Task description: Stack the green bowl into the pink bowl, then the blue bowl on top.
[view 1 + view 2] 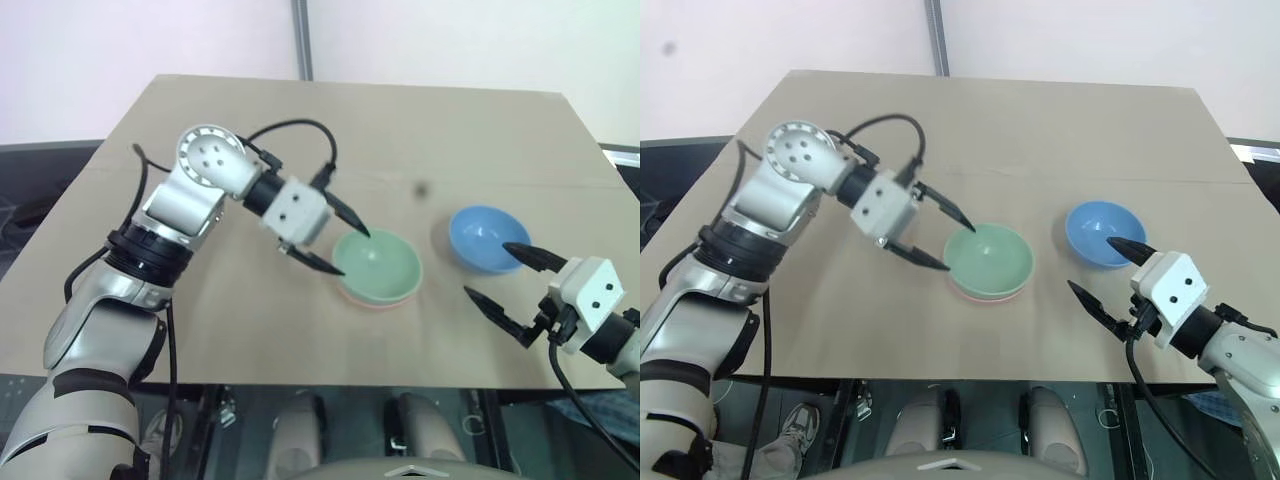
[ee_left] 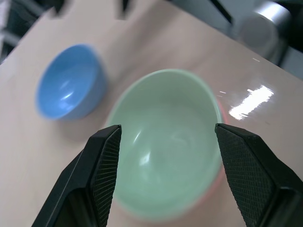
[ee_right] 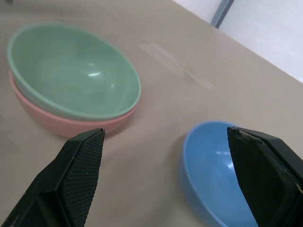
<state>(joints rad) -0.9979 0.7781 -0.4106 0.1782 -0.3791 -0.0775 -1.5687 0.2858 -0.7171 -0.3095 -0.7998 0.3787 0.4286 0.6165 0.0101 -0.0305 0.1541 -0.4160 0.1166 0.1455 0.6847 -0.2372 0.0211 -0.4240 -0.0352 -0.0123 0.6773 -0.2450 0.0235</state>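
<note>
The green bowl [image 1: 380,262] sits nested inside the pink bowl [image 1: 372,302], of which just a thin rim shows beneath it, near the middle of the table. My left gripper [image 1: 348,250] is open at the green bowl's left rim, both fingertips above that edge, holding nothing. The blue bowl [image 1: 486,237] stands alone, upright, to the right of the stack. My right gripper [image 1: 490,270] is open just in front of the blue bowl, its far fingertip over the bowl's near rim. The right wrist view shows the green bowl [image 3: 71,71], the pink bowl [image 3: 61,122] and the blue bowl [image 3: 213,165].
The tan table [image 1: 250,330] has its front edge nearer to me than both grippers. A small dark spot [image 1: 421,188] marks the left eye's lens. A grey pole [image 1: 302,40] rises beyond the far edge. Bare tabletop lies to the left and behind.
</note>
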